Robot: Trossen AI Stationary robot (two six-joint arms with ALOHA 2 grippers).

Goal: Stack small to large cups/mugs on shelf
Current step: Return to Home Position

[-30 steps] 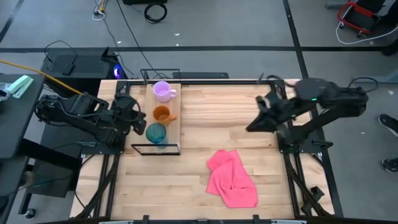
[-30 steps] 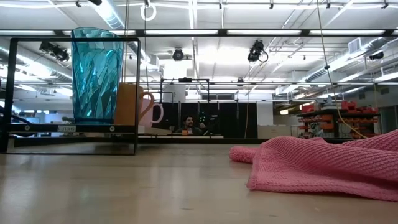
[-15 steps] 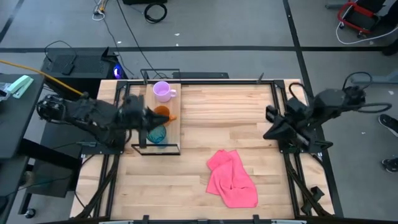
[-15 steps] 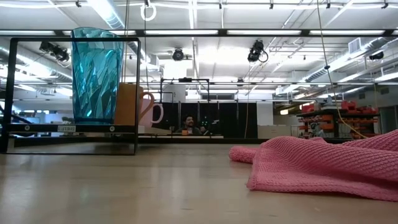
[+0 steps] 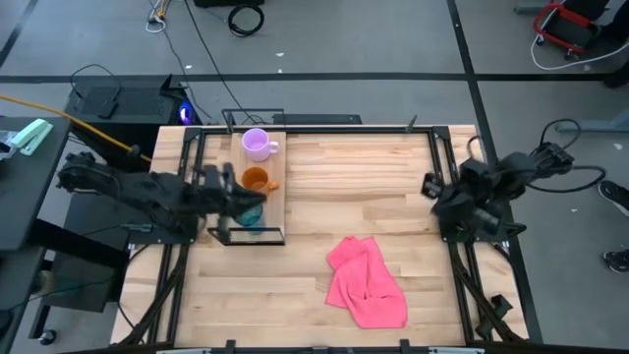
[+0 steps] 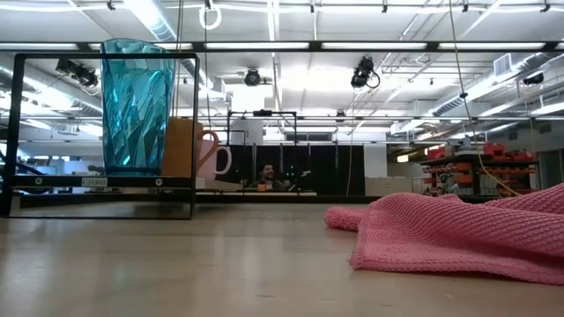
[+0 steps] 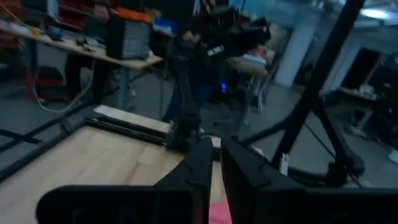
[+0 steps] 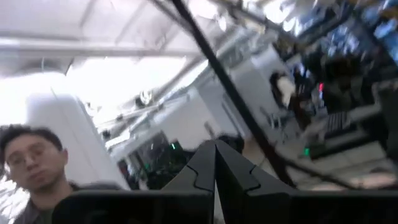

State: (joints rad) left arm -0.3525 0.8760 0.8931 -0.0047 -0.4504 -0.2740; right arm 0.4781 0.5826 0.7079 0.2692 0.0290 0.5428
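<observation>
Three cups stand in a row on the light-wood shelf (image 5: 277, 167) at the table's far left: a pale purple mug (image 5: 257, 145), an orange mug (image 5: 256, 180) and a teal patterned cup (image 5: 246, 212). In the low view the teal cup (image 6: 135, 106) stands upright on the shelf board (image 6: 106, 181), with the orange mug (image 6: 183, 148) and the purple mug (image 6: 214, 157) behind it. My left gripper (image 5: 248, 194) is shut and hovers above the teal cup and orange mug; it shows in its wrist view (image 7: 216, 163). My right gripper (image 5: 432, 186) is shut at the table's right edge, tipped upward (image 8: 215, 163).
A crumpled pink cloth (image 5: 369, 281) lies on the tabletop at the near right; it also shows in the low view (image 6: 458, 231). The shelf's black frame (image 6: 196, 132) rises around the cups. A person (image 8: 31, 168) shows in the right wrist view, beyond the table.
My left gripper has gone toward the table's right edge, from beside the shelf to above the teal cup and orange mug. My right arm has drawn back toward the table's right edge. The cups have not moved.
</observation>
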